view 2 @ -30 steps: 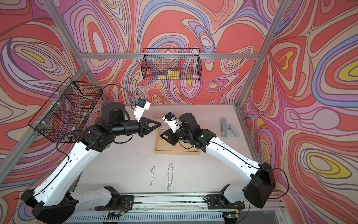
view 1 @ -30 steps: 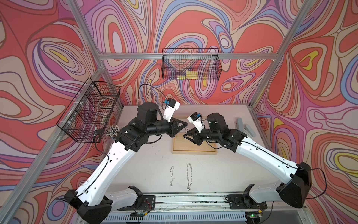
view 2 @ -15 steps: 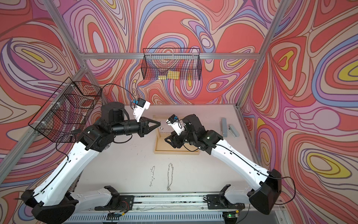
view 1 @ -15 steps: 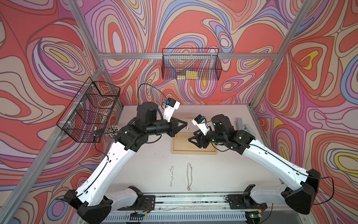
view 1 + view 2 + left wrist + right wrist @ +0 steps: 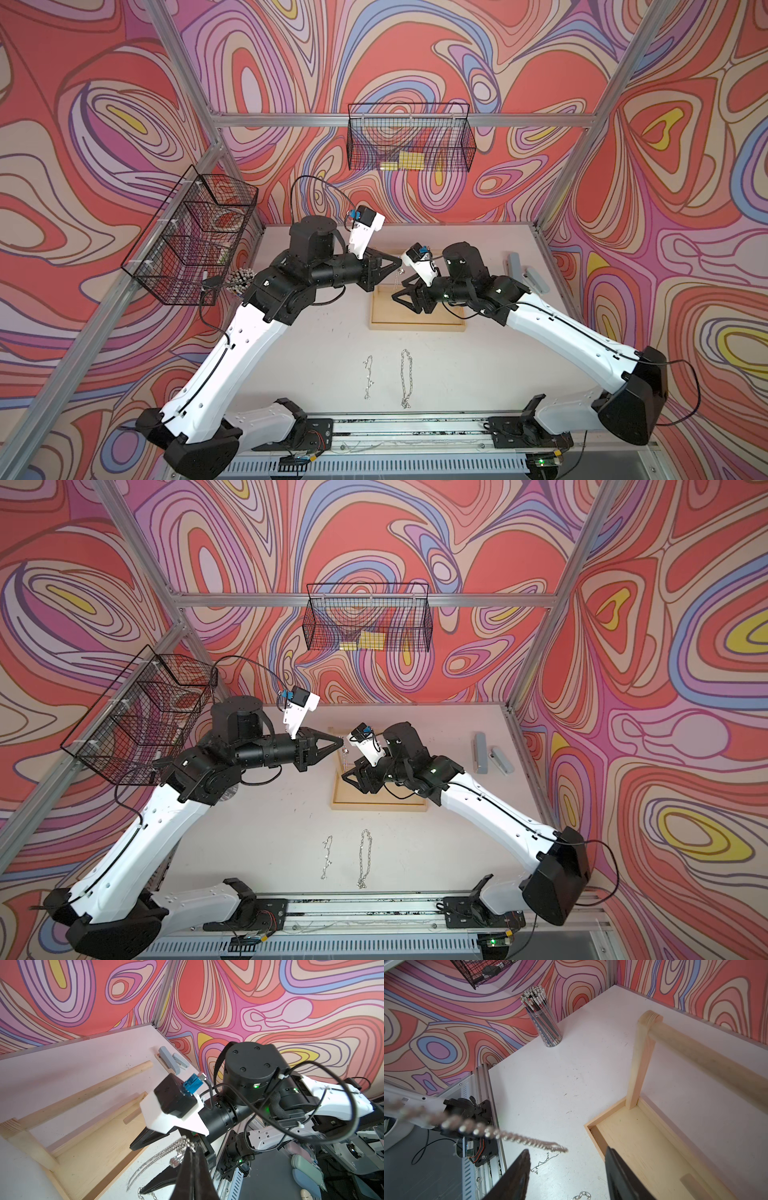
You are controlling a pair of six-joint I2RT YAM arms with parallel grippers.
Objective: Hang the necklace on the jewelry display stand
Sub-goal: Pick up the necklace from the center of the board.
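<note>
My left claw [image 5: 192, 1154] is pressed together on one end of the necklace [image 5: 164, 1155], and the fine silver chain droops from the tips down toward the stand [image 5: 87, 1159]. In both top views this claw [image 5: 397, 262] hangs above the left end of the stand [image 5: 415, 322], with the chain [image 5: 400, 276] dangling just below it. My right claw [image 5: 566, 1169] is spread and holds nothing; in the right wrist view the chain [image 5: 517, 1138] crosses just in front of the open tips without lying between them. In a top view that claw [image 5: 347, 776] sits low over the stand's tray [image 5: 374, 802], just beside the hanging chain [image 5: 345, 750].

So the lifting is done: the necklace is off the counter [image 5: 332, 353] and up at the stand. The hanging is not. The higher bar [image 5: 87, 1091] and the lower one [image 5: 133, 1118] are both bare in the left wrist view, and no loop lies over either. I judge that I still have to open the chain into a loop or carry it across a bar, lower it until the bar takes the weight, and then let go.

Two other chains, a thin one [image 5: 368, 376] and a thicker one [image 5: 405, 378], lie flat on the counter nearer my bases, well apart from the stand. Whether they belong to this job I cannot tell.
</note>
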